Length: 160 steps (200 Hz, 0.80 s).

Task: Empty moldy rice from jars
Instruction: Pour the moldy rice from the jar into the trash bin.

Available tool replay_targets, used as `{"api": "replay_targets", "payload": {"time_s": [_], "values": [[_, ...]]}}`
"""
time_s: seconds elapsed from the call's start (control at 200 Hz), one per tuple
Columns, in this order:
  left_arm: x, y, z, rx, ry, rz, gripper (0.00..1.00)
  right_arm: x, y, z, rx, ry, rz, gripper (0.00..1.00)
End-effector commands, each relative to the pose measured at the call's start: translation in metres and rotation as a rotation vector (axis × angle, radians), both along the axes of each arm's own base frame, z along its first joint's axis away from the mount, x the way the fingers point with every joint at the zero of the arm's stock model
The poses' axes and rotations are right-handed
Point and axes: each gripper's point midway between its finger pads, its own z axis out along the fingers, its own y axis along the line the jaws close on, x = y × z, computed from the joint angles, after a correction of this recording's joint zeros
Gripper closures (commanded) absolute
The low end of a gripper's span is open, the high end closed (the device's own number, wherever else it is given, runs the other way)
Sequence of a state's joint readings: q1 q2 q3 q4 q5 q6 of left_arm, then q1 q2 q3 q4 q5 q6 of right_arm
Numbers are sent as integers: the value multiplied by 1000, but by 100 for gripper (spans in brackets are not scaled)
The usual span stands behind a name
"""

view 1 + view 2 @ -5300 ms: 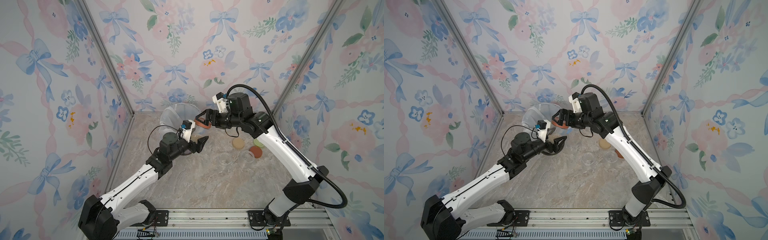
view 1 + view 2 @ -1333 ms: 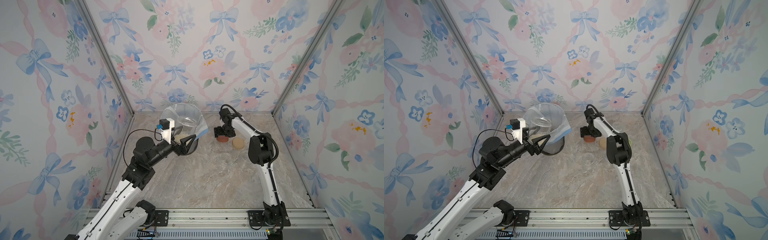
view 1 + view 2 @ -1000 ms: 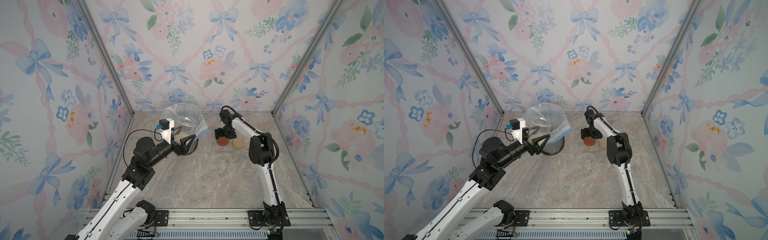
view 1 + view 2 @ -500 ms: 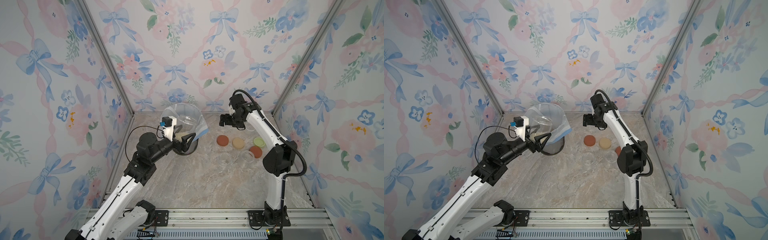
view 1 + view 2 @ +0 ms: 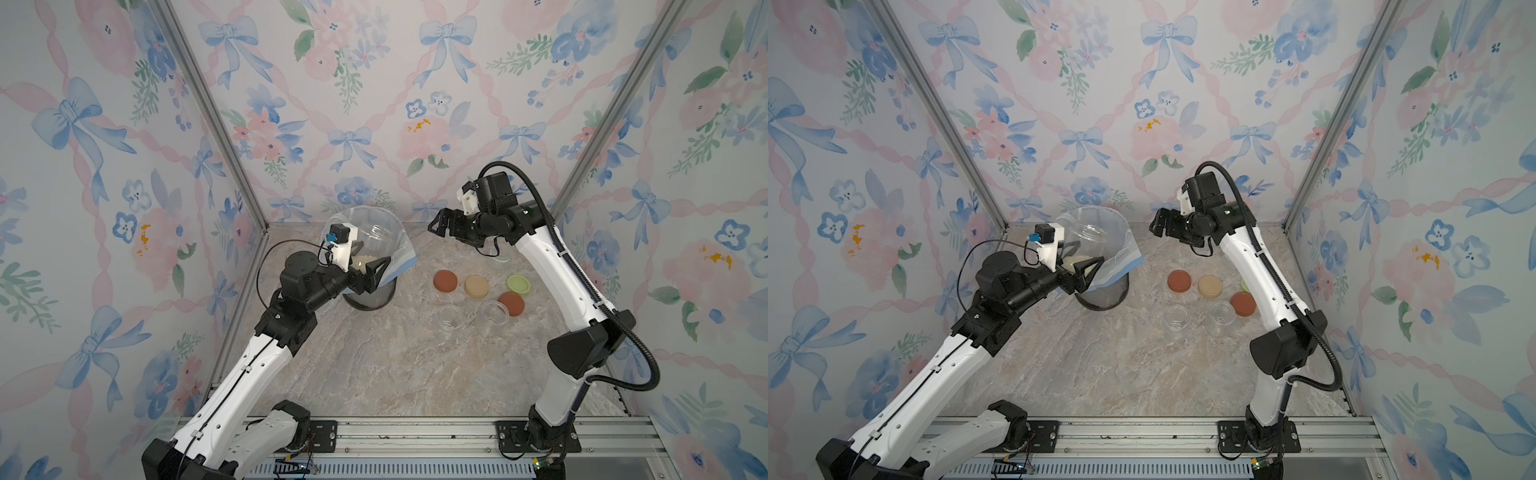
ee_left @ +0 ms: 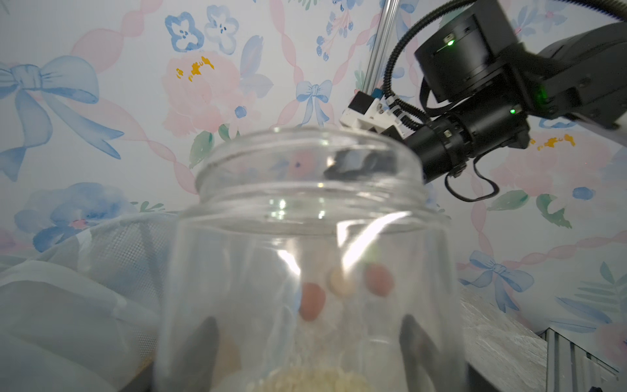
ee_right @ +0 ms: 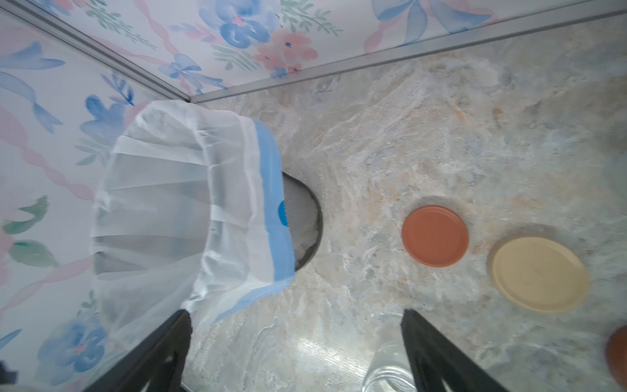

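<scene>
Glass jar (image 6: 305, 237), moldy rice (image 6: 305, 381) at its base, is pinched by the left gripper (image 5: 371, 272) over the bin (image 5: 372, 300), centre-left in both top views. If tipped off-centre, grains may be spilled past the liner (image 5: 397, 266). Right gripper (image 5: 441, 226) is spread, empty.

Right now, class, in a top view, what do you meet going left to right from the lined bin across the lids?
Lined bin → farther rust-red lid → beige lid → pale green lid. The nearer rust-red lid overlaps the green one sideways, so it is left out.
</scene>
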<state>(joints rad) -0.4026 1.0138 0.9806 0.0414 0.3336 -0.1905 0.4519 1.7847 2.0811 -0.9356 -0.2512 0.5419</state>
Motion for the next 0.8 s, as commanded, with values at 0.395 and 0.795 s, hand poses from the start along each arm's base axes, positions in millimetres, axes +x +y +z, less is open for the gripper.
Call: {"api": "replay_targets", "payload": {"time_s": [0.395, 0.795], "values": [[22, -9, 31, -14, -106, -30, 100, -47, 77, 86, 249, -215, 160, 3], [26, -15, 28, -19, -93, -57, 100, -51, 120, 71, 235, -192, 220, 3]]}}
